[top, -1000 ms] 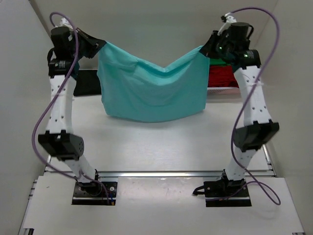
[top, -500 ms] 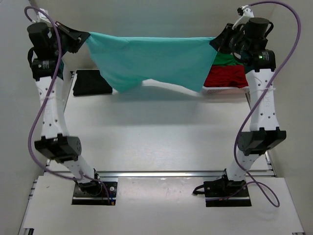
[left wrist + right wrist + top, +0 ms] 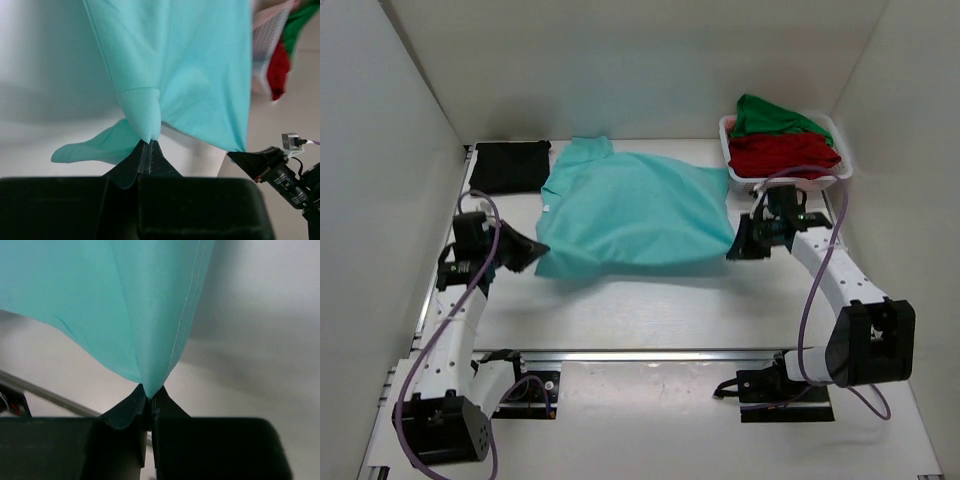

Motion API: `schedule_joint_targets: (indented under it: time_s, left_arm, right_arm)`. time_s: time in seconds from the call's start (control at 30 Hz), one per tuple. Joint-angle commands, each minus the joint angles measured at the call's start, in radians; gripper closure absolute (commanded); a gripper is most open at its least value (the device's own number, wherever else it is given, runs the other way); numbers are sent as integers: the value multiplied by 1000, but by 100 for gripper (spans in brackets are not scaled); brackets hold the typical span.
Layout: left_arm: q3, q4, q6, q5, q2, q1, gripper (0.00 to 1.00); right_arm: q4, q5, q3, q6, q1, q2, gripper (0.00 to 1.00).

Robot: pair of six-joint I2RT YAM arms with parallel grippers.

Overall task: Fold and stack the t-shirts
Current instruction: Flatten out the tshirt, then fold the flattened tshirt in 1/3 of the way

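Observation:
The teal t-shirt (image 3: 635,210) is spread across the middle of the table, its neck toward the left. My left gripper (image 3: 538,252) is shut on its near left corner (image 3: 142,112). My right gripper (image 3: 732,248) is shut on its near right corner (image 3: 150,355). Both grippers are held clear of the table. A black t-shirt (image 3: 508,166) lies folded at the far left. A red t-shirt (image 3: 780,155) and a green t-shirt (image 3: 770,115) lie heaped in the white basket (image 3: 724,127) at the far right.
The basket stands just beyond my right arm (image 3: 830,280). White walls enclose the table on the left, back and right. An aluminium rail (image 3: 650,354) runs along the near edge. My right gripper also shows in the left wrist view (image 3: 252,162).
Both arms have come down and toward the near side from high at the back. The teal shirt hung stretched in the air between them; now its far part lies on the table, its near edge still held up.

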Motion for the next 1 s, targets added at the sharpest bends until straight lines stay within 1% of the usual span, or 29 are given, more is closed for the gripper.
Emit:
schedule_joint_targets:
  time_s: [0.0, 0.03, 0.07, 0.1, 0.17, 0.27, 0.37, 0.47, 0.57, 0.63, 0.7, 0.77, 0.97]
  left_arm:
    - [-116, -37, -38, 3, -105, -30, 100]
    - [-153, -53, -56, 5, -126, -30, 100]
    - [-158, -89, -62, 5, -148, -28, 100]
    - [-161, -116, -58, -7, -171, -19, 100]
    - [-140, -235, -37, -55, -186, -19, 100]
    - [-104, -380, -13, -113, -205, -31, 100]
    - [-147, -409, -27, -123, -225, -27, 100]
    - [-207, -388, -61, -104, -228, -18, 100]
    - [-210, -318, -87, -123, -214, -12, 100]
    - [-201, -291, -72, -141, -158, -1, 100]
    - [-178, -253, -52, -172, -109, 10, 100]
    - [-146, -223, -41, -188, -61, 28, 100]
    - [-75, -120, -10, -176, 115, 42, 100]
  right_arm:
    - [13, -52, -145, 16, 16, -121, 100]
    - [7, -55, -214, 24, 17, -140, 100]
    - [-22, -55, -265, 30, 17, -147, 100]
    - [-54, -52, -276, 24, 14, -159, 100]
    - [-101, -49, -340, 10, 23, -190, 100]
    - [-166, -40, -397, 6, 28, -219, 100]
    - [-177, -46, -393, 7, 36, -198, 100]
    - [-180, -57, -382, 21, 17, -170, 100]
    - [-177, -66, -357, 18, 4, -144, 100]
    - [-166, -73, -347, 10, -6, -121, 100]
    - [-152, -81, -298, 7, -18, -89, 100]
    - [-142, -83, -252, 7, -32, -24, 100]
    - [-143, -61, -121, -2, -55, 112, 100]
